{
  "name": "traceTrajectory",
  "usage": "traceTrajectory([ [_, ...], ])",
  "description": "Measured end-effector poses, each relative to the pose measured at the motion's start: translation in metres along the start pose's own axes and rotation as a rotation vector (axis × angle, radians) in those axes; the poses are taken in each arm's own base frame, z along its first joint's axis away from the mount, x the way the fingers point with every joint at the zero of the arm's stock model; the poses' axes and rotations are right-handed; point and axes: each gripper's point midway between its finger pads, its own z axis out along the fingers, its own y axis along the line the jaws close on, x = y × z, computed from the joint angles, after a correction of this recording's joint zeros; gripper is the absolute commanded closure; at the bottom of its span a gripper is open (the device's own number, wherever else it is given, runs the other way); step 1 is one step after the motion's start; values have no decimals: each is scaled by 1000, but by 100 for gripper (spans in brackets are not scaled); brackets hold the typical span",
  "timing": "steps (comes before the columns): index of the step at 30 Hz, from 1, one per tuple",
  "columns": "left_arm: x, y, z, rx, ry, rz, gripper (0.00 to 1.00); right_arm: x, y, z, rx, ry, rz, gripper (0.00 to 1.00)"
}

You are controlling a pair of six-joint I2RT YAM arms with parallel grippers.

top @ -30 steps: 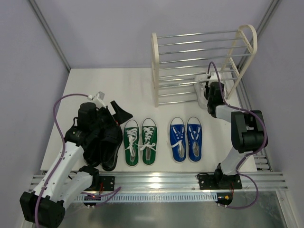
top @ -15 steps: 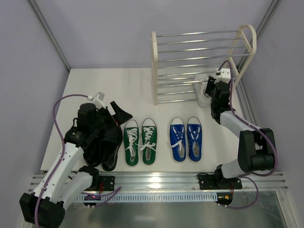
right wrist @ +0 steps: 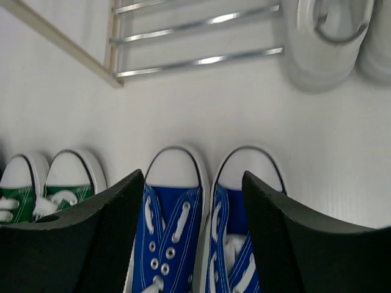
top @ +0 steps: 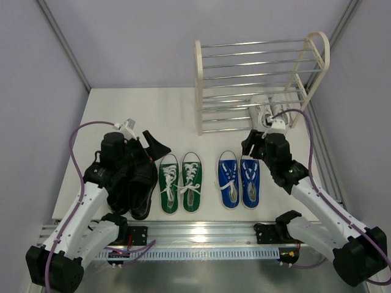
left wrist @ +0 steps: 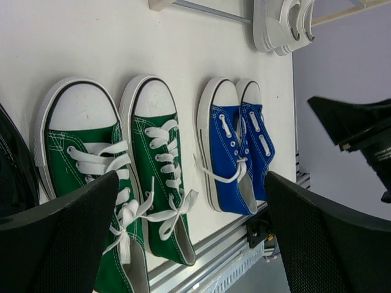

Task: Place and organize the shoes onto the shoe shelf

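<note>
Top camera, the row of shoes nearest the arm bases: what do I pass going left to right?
black leather shoes → green sneakers → blue sneakers. The white sneakers sit farther back by the shoe shelf, not in this row.

top view: the black shoes (top: 143,194) lie mostly under the left arm (top: 85,204); the white sneakers (top: 261,110), at 1 o'clock, show only partly among the shoe shelf (top: 200,91) rods; whether they rest on them cannot be told; right wrist view: blue sneakers (right wrist: 174,229) cut off at 6 o'clock; green sneakers (right wrist: 67,177) half hidden at 8 o'clock behind the right gripper (right wrist: 192,176)
</note>
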Motion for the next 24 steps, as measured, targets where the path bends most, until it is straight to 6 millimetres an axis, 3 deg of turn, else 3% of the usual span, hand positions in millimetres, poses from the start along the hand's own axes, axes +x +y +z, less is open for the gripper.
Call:
traceTrajectory([
  [4, 1, 1, 1, -1, 4, 1, 0, 64, 1, -35, -13, 182, 43, 26],
  [7, 1, 1, 1, -2, 5, 0, 0, 95, 4, -58, -26, 275, 72, 23],
  [13, 2, 3, 3, -9, 14, -4, 0, 129, 20, -81, -52, 394, 70, 22],
  [19, 2, 3, 2, -9, 14, -4, 0, 153, 21, -80, 2, 475, 78, 23],
  [24, 2, 2, 0, -5, 9, 2, 0, 168, 16, -75, 54, 510, 69, 32],
])
